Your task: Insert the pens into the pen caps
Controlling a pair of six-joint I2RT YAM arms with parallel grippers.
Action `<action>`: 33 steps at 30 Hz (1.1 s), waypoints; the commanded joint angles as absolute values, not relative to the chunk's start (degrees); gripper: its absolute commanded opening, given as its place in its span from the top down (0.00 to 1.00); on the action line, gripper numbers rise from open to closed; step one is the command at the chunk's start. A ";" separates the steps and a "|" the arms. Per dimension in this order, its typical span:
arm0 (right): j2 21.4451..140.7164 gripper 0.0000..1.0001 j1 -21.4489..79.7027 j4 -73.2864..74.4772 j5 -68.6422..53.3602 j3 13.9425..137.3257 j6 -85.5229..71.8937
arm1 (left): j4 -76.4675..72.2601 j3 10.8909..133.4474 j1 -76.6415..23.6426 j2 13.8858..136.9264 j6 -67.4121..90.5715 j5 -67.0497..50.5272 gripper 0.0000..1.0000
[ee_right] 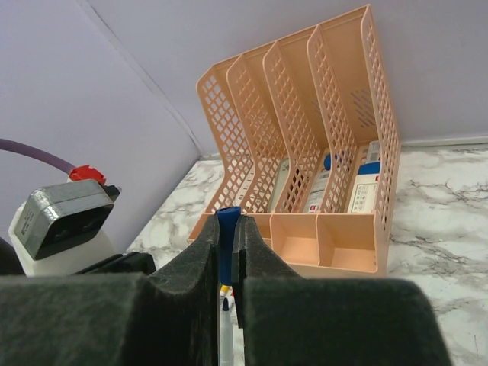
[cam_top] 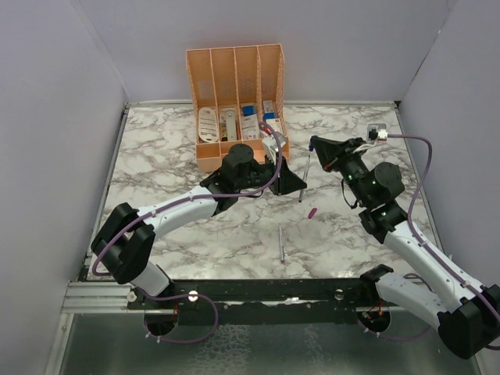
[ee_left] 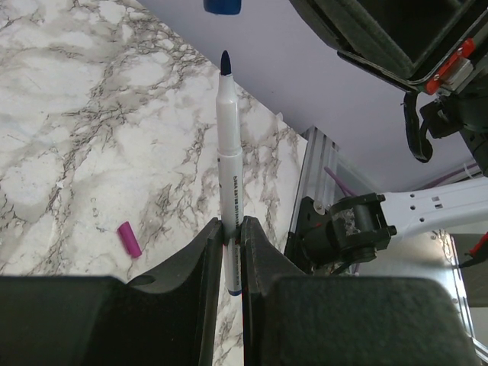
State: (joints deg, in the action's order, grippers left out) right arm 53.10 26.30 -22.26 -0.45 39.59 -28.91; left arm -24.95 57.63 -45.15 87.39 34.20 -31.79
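The left arm [cam_top: 176, 209] reaches diagonally from its base to the middle of the bench [cam_top: 156, 156]. There the left gripper [ee_left: 231, 229] is clamped on the lower barrel of a pen [ee_left: 227, 137], whose blue tip points at the right gripper [ee_right: 227, 230]. The right arm [cam_top: 406, 242] stretches forward and bends inward, its jaws pinched on the blue cap [ee_right: 226, 215], which sits just beyond the pen's tip without touching it. A magenta cap [cam_top: 312, 212] and a second pen [cam_top: 281, 242] lie on the bench nearby.

Bright, even light — soft shadows on the marble table [cam_top: 234, 242] (sharp overhead view); tool pads [ee_left: 191, 263] blur up close.
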 commanded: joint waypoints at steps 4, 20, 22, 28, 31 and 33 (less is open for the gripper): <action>51.68 0.99 26.63 -24.39 -2.42 38.48 -30.46 | -26.89 59.06 -45.44 87.99 35.06 -32.09 1.00; 51.65 0.99 26.63 -24.03 -2.91 37.81 -30.50 | -27.31 59.20 -45.45 88.16 35.24 -31.21 1.00; 51.70 0.99 26.61 -24.05 -3.11 37.64 -30.50 | -27.41 59.29 -45.44 88.17 35.26 -31.32 1.00; 52.17 0.99 26.63 -23.88 -3.37 37.43 -30.87 | -27.47 59.47 -45.48 88.55 35.27 -31.38 1.00; 52.28 0.99 26.63 -23.65 -3.56 37.33 -30.77 | -27.42 59.41 -45.51 88.51 35.24 -31.14 1.00; 52.22 0.99 26.62 -23.51 -3.69 37.18 -30.73 | -27.44 59.41 -45.44 88.42 35.24 -30.92 1.00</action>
